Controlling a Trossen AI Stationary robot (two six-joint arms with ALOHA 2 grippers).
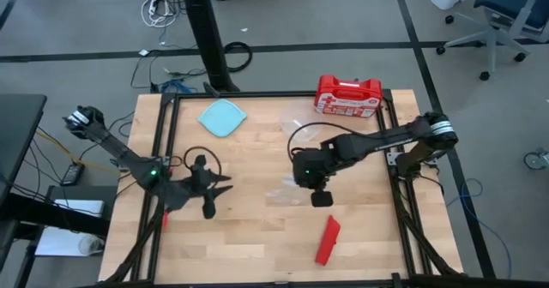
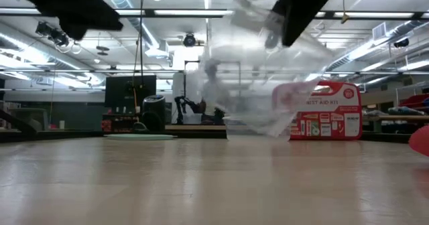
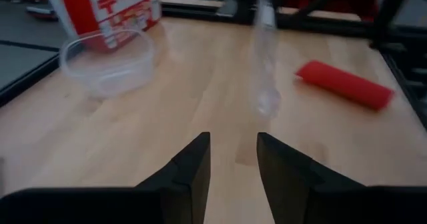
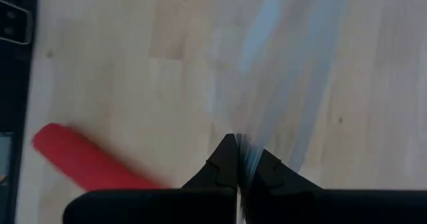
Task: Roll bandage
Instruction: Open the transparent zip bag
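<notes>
While the bright red soft-fabric bandage (image 1: 328, 240) lies alone on the bare wood in the lower right of the high view, neither gripper is touching it. It looks light and limp, likely to sag or unwind if pinched at one corner. Judging from its shape, the safer hold would be across its narrow width near one end, with the other end pressed to the table so the roll can be tightened. It shows as a short, plump, matte red bar, slightly tilted, already looking loosely rolled or folded rather than spread flat; how tightly it is wound cannot be told.

Near the frame's centre, the right gripper (image 1: 321, 198) has its jaws pinched together on a thin clear plastic bag (image 4: 287, 71) that hangs from the fingertips above the table. At the left of the frame, the left gripper (image 3: 232, 164) hovers well above the table with its jaws apart and nothing between them. A red hard first-aid case (image 1: 347, 95) stands at the table's upper right edge, and a clear round plastic dish (image 3: 107, 61) sits just beside it.
</notes>
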